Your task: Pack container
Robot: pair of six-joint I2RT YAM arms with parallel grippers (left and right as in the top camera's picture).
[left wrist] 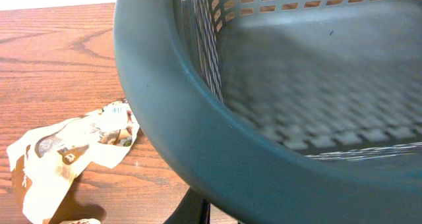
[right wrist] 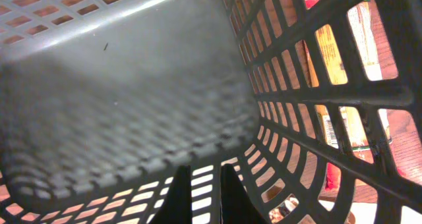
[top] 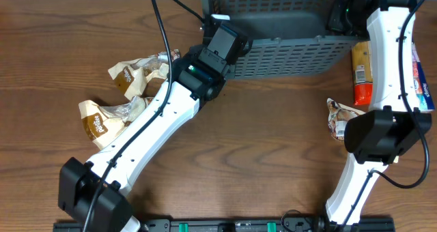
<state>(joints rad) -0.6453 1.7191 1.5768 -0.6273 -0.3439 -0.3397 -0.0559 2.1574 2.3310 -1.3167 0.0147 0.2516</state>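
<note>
A large dark grey-blue slotted plastic basket, the container (top: 287,54), sits at the far edge of a wooden counter (top: 273,136). Its near lattice wall faces the overhead camera, so it looks tipped toward the robot.

The left gripper (top: 222,41) is at the container's near left corner. In the left wrist view the thick rim (left wrist: 198,118) fills the frame just above a dark finger. The picture does not show whether this gripper is clamped on the rim.

The right gripper (top: 341,17) is at the container's right end. Its wrist view looks along the bare solid bottom, with the two fingers (right wrist: 178,197) close together and a narrow gap between them. I cannot tell whether they pinch the wall.

With both arms at opposite ends, they are probably steadying or repositioning the container before packing.

Two crumpled tan snack packets (top: 140,71) lie on the counter left of the container. An orange and red packet (top: 362,71), a blue and white packet (top: 423,82) and a crumpled white packet (top: 338,119) lie to its right.

The inside that shows holds nothing, so packing seems not yet begun.
</note>
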